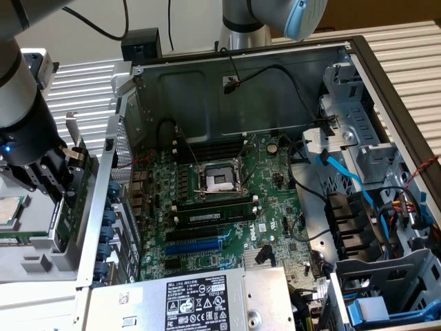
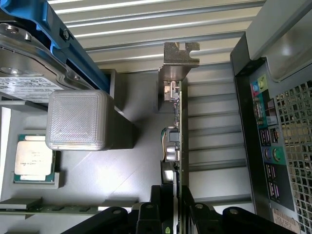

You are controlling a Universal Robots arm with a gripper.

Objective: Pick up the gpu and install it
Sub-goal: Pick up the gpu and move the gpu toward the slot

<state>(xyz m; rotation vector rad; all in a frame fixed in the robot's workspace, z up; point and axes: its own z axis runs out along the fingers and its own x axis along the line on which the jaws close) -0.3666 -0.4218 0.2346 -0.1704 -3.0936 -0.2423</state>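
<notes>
The gpu (image 1: 78, 185) is a thin green card with a silver end bracket (image 1: 72, 135). It stands on edge in the grey fixture, just outside the computer case's rear wall (image 1: 110, 207), at the exterior view's left. My gripper (image 1: 63, 174) is shut on it, with the black fingers (image 1: 48, 181) clamped on both faces. In the wrist view the gpu (image 2: 177, 127) is seen edge-on, running from its bracket (image 2: 178, 59) to my gripper (image 2: 173, 207). Its cooler side is hidden. The green motherboard (image 1: 275, 207) lies inside the open case, with a blue expansion slot (image 1: 200, 243) near its front.
Under the card is a grey parts fixture (image 2: 122, 180) holding a processor chip (image 2: 33, 158), a grey printed block (image 2: 78, 119) and a drive in a blue carrier (image 2: 73, 48). The case's port panel (image 2: 270, 141) stands close beside the card. A power supply (image 1: 200, 300) and cables crowd the case.
</notes>
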